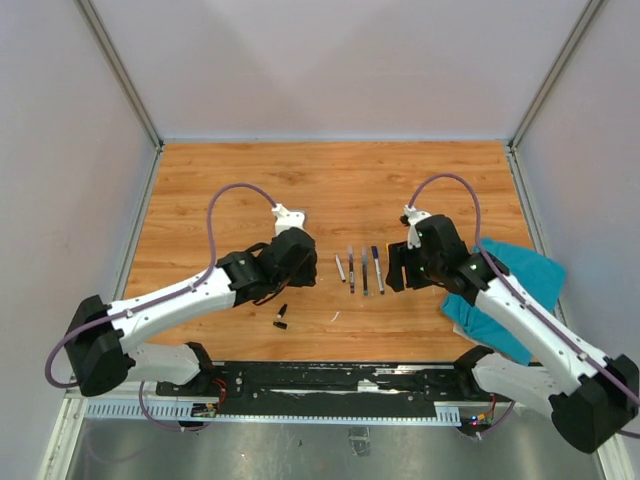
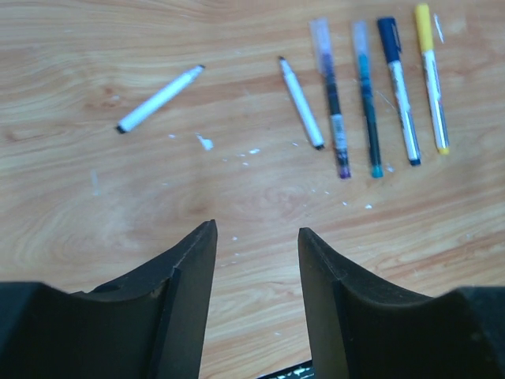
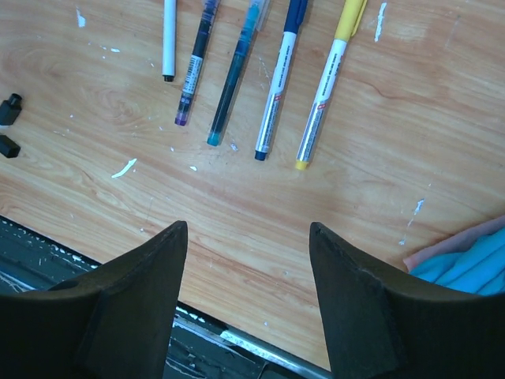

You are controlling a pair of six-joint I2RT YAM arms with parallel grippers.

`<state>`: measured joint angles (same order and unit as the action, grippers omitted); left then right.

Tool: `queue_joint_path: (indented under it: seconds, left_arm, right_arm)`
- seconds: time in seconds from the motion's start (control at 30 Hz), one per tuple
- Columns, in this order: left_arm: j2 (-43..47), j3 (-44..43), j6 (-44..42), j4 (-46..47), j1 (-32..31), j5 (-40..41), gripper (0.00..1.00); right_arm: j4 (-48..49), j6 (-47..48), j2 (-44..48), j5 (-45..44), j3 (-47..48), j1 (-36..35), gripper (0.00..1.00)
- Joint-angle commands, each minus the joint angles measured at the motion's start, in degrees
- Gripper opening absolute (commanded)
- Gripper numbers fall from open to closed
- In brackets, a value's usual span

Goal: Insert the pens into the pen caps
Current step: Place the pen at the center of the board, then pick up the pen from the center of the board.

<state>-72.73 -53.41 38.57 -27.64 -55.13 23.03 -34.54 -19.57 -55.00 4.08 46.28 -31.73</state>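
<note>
Five pens (image 3: 233,79) lie side by side in a row on the tabletop (image 1: 330,180); a sixth, white pen (image 2: 160,99) lies alone left of the row; two black caps (image 3: 9,109) sit near-left of it; a teal cloth (image 1: 520,275) lies right of the row; the left tool (image 2: 254,233) and right tool (image 3: 248,229) flank the row, both spread, gripping nothing.

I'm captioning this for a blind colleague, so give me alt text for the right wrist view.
Five pens lie side by side on a wooden table, beyond the open, empty right claw at the bottom. Two small black caps sit at the left edge; a teal cloth pokes in at lower right.
</note>
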Motion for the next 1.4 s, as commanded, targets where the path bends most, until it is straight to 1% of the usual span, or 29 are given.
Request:
queue_joint_path:
  seconds: [0.0,0.17,0.23,0.33,0.37,0.4,0.53,0.6,0.63,0.77,0.9,1.03,1.17,1.27,1.37]
  left_arm:
    - [6.7,3.8,-0.2,0.6,6.5,-2.8,0.51]
    - [13.0,7.3,-1.1,0.8,14.0,-7.5,0.52]
    - [14.6,7.7,-1.3,-0.2,14.6,-7.6,0.52]
    - [16.4,7.8,-0.6,-2.3,14.7,-6.7,0.67]
    - [17.0,7.8,-0.6,-2.9,14.7,-6.7,0.75]
    - [17.5,7.6,-0.3,-3.8,14.7,-6.3,0.78]
    - [18.9,7.3,0.9,-6.5,14.7,-4.5,0.82]
    - [18.8,7.0,1.5,-7.5,14.7,-4.2,0.95]
    - [18.4,6.6,1.7,-8.4,14.7,-4.0,0.97]
    - [16.4,4.5,5.4,-13.7,14.7,1.2,0.99]
    - [17.6,5.8,8.0,-13.3,14.7,4.0,1.0]
    - [20.4,8.2,6.1,-9.6,14.7,4.0,1.0]
    - [23.3,9.5,4.2,-7.7,14.7,4.1,1.0]
    - [23.4,9.0,4.1,-9.6,14.7,6.4,1.0]
    - [22.2,7.6,3.4,-11.7,14.7,6.0,1.0]
  right_arm:
    - [2.3,2.2,-7.9,2.6,4.9,-0.5,0.63]
    - [2.7,3.0,-18.5,1.2,11.6,-5.3,0.63]
    - [2.8,3.3,-23.0,0.6,14.7,-7.4,0.62]
    - [2.8,3.8,-29.8,0.6,19.1,-9.5,0.61]
    - [2.8,3.9,-32.2,0.7,20.6,-9.8,0.61]
    - [2.8,4.0,-34.4,0.8,22.0,-10.2,0.6]
    - [2.2,4.8,-42.2,0.2,27.9,-11.1,0.57]
    - [1.8,5.2,-45.3,-0.1,30.7,-11.4,0.55]
    - [1.6,5.3,-46.7,-0.3,32.0,-11.5,0.53]
    - [0.0,6.1,-51.7,-0.6,35.9,-11.8,0.47]
    - [-1.2,6.5,-55.1,-0.7,38.8,-11.9,0.41]
    - [-2.0,6.8,-57.6,-0.6,40.9,-11.9,0.36]
    - [-3.2,6.9,-60.1,-1.6,42.4,-12.0,0.35]
    - [-3.6,6.7,-60.8,-2.6,42.7,-12.2,0.34]
    - [-3.7,6.6,-61.7,-2.7,43.0,-12.2,0.34]
